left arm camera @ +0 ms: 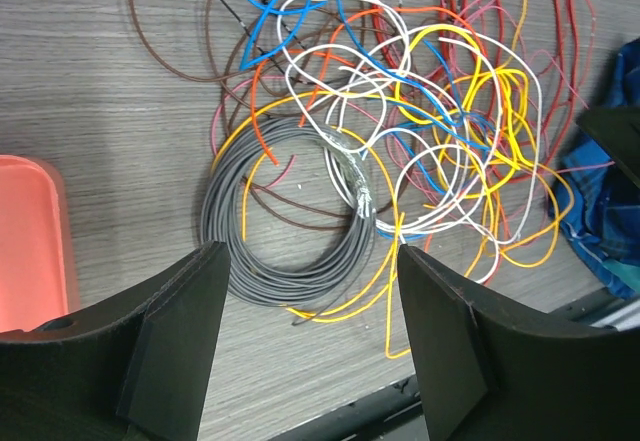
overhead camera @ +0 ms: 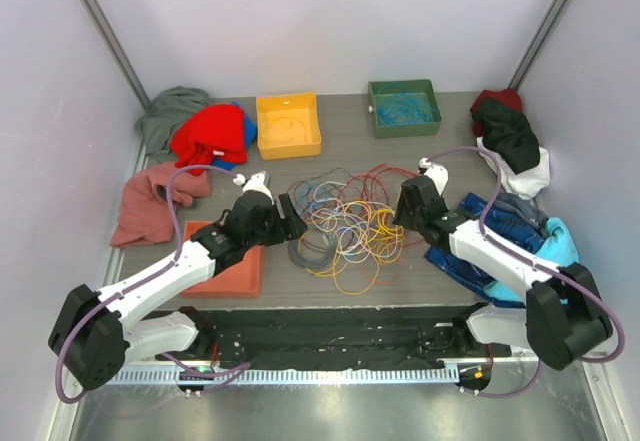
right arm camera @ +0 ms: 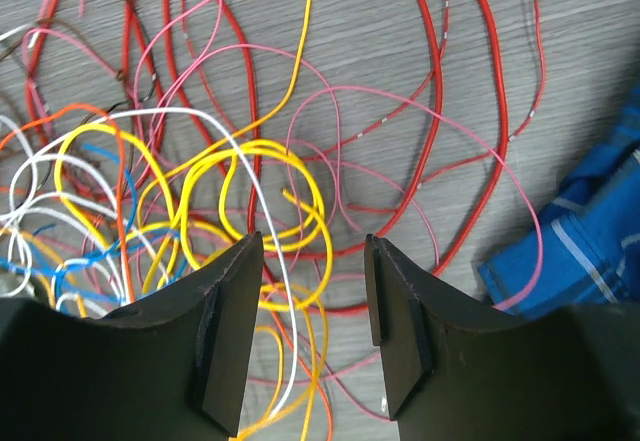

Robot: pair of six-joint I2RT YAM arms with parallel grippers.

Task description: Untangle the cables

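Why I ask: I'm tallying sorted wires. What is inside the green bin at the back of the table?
A loose bundle of blue cables fills the green bin. They cover most of its floor, so anything lying beneath them cannot be seen.

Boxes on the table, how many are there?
3: a yellow box at the back, a green box to its right, an orange box under the left arm. More could hide under clothes.
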